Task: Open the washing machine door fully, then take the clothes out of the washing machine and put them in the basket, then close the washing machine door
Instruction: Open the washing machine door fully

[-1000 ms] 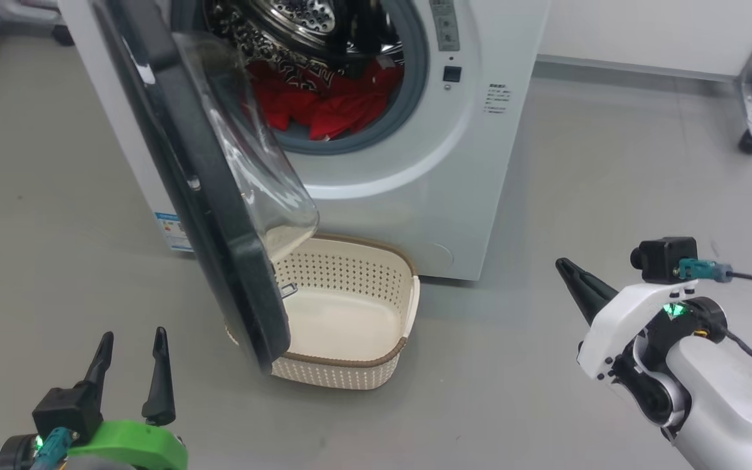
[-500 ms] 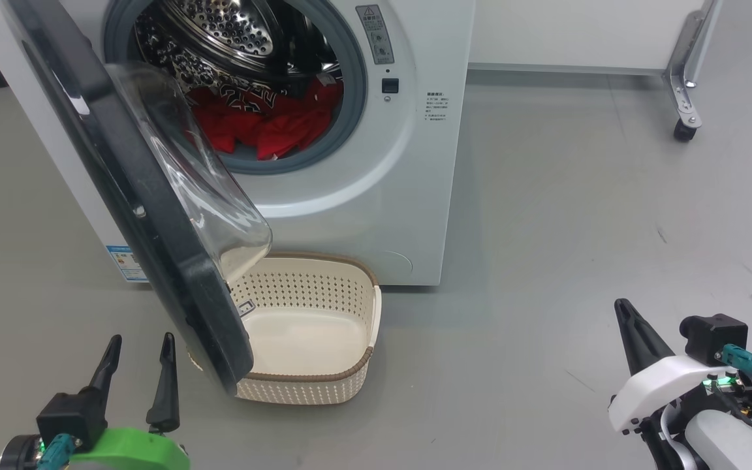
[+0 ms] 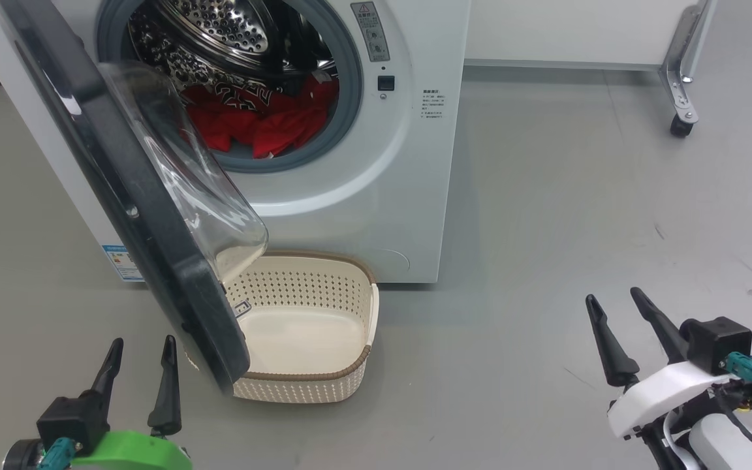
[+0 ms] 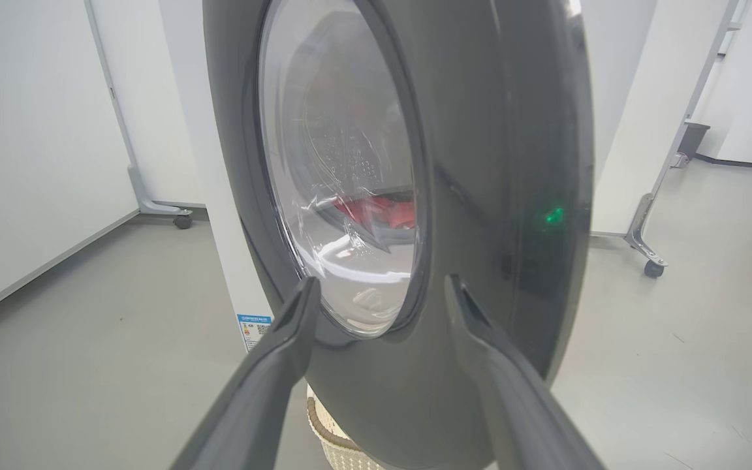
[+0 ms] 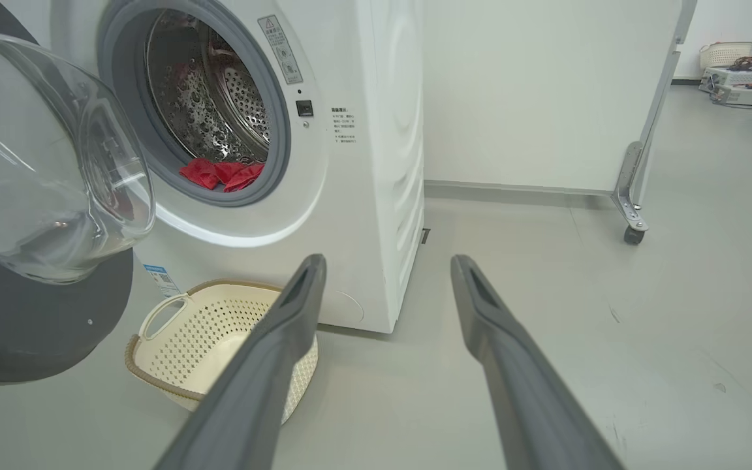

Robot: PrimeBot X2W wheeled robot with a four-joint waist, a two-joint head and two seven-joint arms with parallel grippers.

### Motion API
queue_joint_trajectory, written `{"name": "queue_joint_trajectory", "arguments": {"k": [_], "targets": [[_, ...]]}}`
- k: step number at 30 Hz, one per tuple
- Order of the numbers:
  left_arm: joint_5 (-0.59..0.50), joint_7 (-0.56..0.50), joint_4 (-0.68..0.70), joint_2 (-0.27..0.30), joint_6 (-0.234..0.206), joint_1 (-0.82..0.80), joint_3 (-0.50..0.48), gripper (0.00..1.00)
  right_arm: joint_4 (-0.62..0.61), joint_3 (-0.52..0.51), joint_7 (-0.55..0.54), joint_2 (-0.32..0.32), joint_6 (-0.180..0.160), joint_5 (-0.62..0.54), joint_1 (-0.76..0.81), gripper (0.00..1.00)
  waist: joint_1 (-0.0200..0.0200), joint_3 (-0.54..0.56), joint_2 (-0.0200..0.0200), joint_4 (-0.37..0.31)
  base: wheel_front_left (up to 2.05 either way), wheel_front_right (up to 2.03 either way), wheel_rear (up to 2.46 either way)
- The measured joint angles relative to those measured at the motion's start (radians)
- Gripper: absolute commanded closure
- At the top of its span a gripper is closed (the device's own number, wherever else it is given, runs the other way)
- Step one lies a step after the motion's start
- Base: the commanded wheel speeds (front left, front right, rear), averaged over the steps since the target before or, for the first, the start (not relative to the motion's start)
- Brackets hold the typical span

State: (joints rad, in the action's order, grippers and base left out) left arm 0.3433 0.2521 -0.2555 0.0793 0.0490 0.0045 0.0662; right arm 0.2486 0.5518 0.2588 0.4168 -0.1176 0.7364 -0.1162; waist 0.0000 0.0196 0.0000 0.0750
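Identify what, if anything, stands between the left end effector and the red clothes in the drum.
The partly open washing machine door stands directly ahead of the left end effector, between it and the clothes.

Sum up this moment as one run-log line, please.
door: open | clothes: inside washing machine | basket: empty | left end effector: open, empty | right end effector: open, empty

Red clothes (image 3: 252, 124) lie inside the washing machine (image 3: 376, 196); washing machine door (image 3: 125, 196) open; cream basket (image 3: 304, 390) in front.
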Motion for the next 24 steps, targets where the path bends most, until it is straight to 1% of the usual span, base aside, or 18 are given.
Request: {"name": "queue_joint_trajectory", "arguments": {"k": [6, 8, 13, 14, 17, 24], "targets": [[-0.011, 0.0, 0.0, -0.004, 0.002, 0.001, -0.002, 0.0, -0.062, -0.096, -0.002, -0.017, -0.001, -0.063, 0.03, 0.0, 0.0, -0.002, 0.0, -0.002, 0.0, 0.0, 0.0], [-0.012, 0.0, 0.001, -0.005, 0.009, 0.002, -0.004, 0.0, -0.078, -0.11, -0.002, -0.031, -0.001, -0.081, 0.058, 0.0, 0.0, -0.003, 0.0, -0.001, 0.0, 0.0, 0.0], [-0.017, 0.0, 0.002, -0.009, 0.01, 0.002, -0.009, 0.0, -0.116, -0.148, -0.002, -0.062, -0.002, -0.136, 0.112, 0.0, 0.0, -0.007, 0.0, -0.001, 0.0, 0.0, 0.0], [-0.019, 0.0, 0.002, -0.009, 0.01, 0.002, -0.01, 0.0, -0.125, -0.158, -0.002, -0.069, -0.008, -0.144, 0.118, 0.0, 0.0, -0.008, 0.0, -0.001, 0.0, 0.0, 0.0], [-0.02, 0.0, 0.002, -0.011, 0.018, 0.002, -0.011, 0.0, -0.139, -0.18, -0.002, -0.086, -0.008, -0.168, 0.141, 0.0, 0.0, -0.009, 0.0, 0.0, 0.0, 0.0, 0.0], [-0.028, 0.0, 0.002, -0.018, 0.02, 0.002, -0.014, 0.0, -0.163, -0.221, -0.002, -0.108, -0.008, -0.213, 0.188, 0.0, 0.0, -0.011, 0.0, 0.002, 0.0, 0.0, 0.0]]}}
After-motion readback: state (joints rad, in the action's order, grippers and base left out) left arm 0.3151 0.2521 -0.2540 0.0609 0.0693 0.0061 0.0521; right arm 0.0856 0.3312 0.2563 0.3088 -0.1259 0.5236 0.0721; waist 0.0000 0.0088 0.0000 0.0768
